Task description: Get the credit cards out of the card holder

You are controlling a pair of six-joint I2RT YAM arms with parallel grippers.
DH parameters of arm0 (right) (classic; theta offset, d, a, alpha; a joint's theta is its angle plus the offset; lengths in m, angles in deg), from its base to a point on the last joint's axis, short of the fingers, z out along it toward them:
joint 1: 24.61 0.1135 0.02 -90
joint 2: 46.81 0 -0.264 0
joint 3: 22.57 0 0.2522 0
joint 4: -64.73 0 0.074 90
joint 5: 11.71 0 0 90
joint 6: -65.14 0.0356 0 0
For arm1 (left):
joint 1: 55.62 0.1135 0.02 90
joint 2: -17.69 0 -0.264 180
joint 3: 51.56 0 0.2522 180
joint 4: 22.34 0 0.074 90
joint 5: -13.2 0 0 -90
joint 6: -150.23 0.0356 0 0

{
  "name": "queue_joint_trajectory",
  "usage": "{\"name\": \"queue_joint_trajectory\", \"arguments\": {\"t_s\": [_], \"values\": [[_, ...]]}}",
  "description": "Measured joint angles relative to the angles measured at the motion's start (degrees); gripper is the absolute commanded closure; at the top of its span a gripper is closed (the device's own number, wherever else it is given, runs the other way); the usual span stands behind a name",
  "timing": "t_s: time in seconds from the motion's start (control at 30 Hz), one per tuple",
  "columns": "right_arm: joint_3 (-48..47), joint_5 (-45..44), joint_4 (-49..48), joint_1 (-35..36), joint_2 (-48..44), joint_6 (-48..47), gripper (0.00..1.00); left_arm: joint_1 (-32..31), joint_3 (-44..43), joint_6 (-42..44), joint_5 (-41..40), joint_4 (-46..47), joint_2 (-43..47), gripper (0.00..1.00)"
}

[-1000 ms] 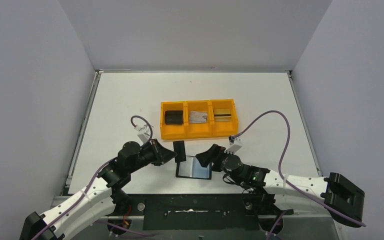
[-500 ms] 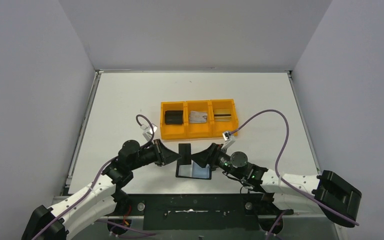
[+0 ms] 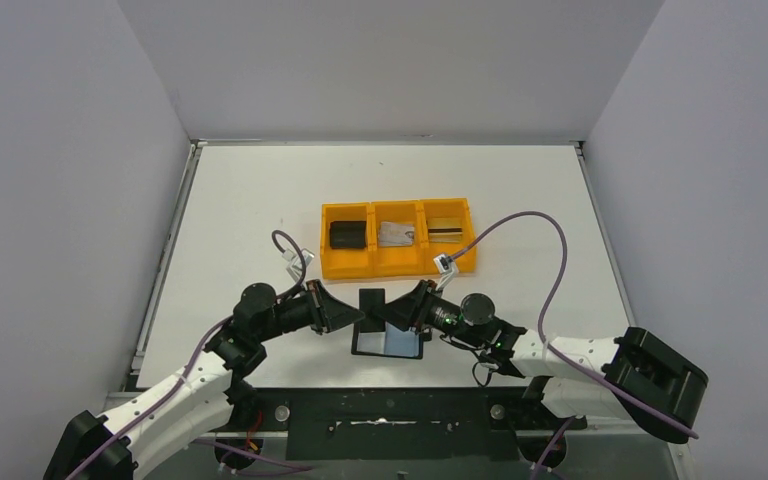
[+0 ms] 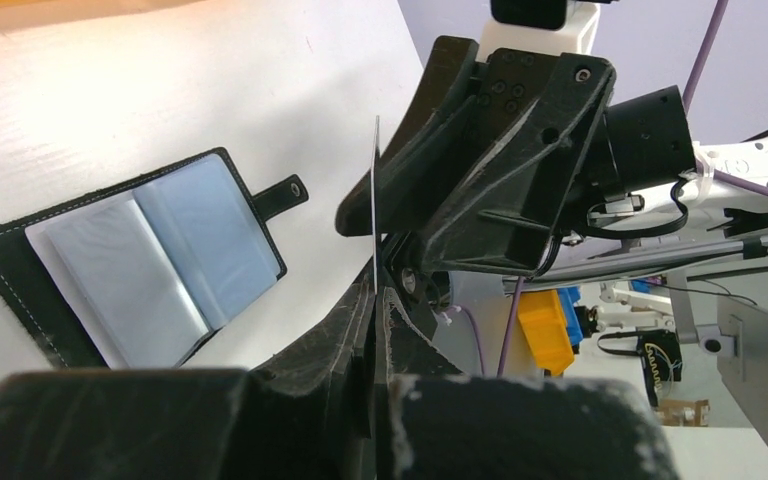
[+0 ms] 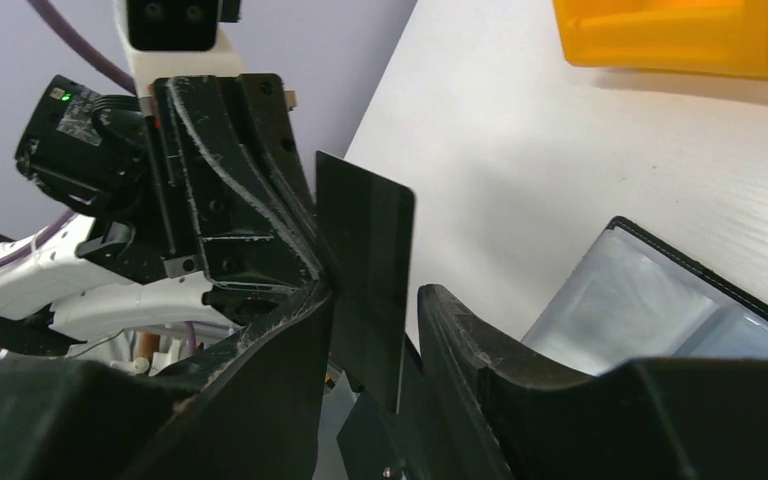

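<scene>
The card holder (image 3: 388, 342) lies open on the table near the front edge, blue-grey pockets up; it also shows in the left wrist view (image 4: 130, 260) and the right wrist view (image 5: 660, 300). My left gripper (image 3: 356, 313) is shut on a thin black card (image 3: 371, 300) and holds it upright above the holder, edge-on in its own view (image 4: 376, 200). My right gripper (image 3: 393, 312) is open, its jaws either side of that card (image 5: 365, 240). A silvery-grey card (image 3: 395, 234) and a gold card (image 3: 446, 230) lie in the orange tray.
The orange three-compartment tray (image 3: 400, 266) stands just behind the grippers, with a chunky black block (image 3: 348, 235) in its left compartment. The two grippers face each other closely over the holder. Grey walls enclose the table on three sides.
My right gripper has moved left until its open jaws straddle the black card. My left gripper has shifted slightly right with the card.
</scene>
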Motion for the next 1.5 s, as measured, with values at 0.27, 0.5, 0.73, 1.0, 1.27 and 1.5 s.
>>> {"name": "queue_joint_trajectory", "arguments": {"t_s": [0.27, 0.5, 0.73, 1.0, 1.27, 1.5], "values": [[-0.11, 3.28, -1.51, -0.55, 0.09, 0.04, 0.73, 0.07, 1.07, -1.20, 0.02, 1.27, 0.09, 1.00], [-0.90, 5.70, -1.99, -1.14, 1.77, 0.28, 0.82, 0.81, 1.07, -0.87, 0.94, 1.44, 0.09, 1.00], [-1.31, 6.62, -2.99, -1.20, 2.32, 0.28, 0.90, 2.12, 1.07, 0.13, 2.25, 0.55, 1.42, 1.00], [-2.01, 7.96, -4.11, -1.20, 2.69, 0.22, 0.91, 3.80, 1.07, 0.39, 3.89, 0.17, 2.43, 1.00], [-2.08, 9.11, -4.94, -1.18, 3.54, 0.24, 0.99, 5.07, 1.62, 0.22, 5.79, 0.15, 2.16, 0.84], [-2.47, 8.98, -4.63, -1.11, 3.52, 0.17, 1.00, 6.36, 1.60, 1.09, 5.77, -2.21, 2.12, 0.57]]}}
